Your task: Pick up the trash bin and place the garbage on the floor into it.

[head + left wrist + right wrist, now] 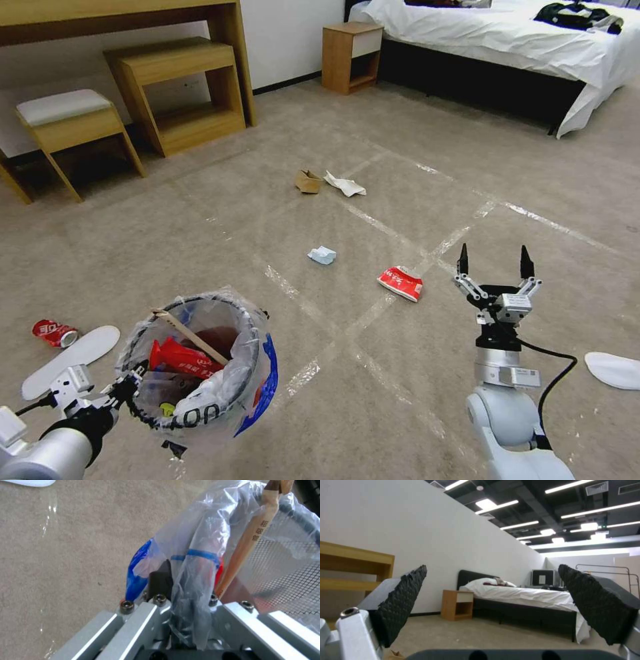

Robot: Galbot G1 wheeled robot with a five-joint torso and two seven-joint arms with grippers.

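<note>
Both arms are pale grey-white with rounded joint shells. The right gripper [494, 261] has silver linkages, black pointed fingertips [403, 605] with ridged pads, and a black cable. The left gripper [181, 590] shows brushed aluminium bars with hex screws.

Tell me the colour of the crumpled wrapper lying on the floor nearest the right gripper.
Red with white print, best seen in the head view: the wrapper.

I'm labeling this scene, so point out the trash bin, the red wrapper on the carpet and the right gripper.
trash bin [137, 337]: head view, black wire rim.
red wrapper [401, 283]: head view, its middle.
right gripper [494, 261]: head view, midway between open fingertips.
</note>
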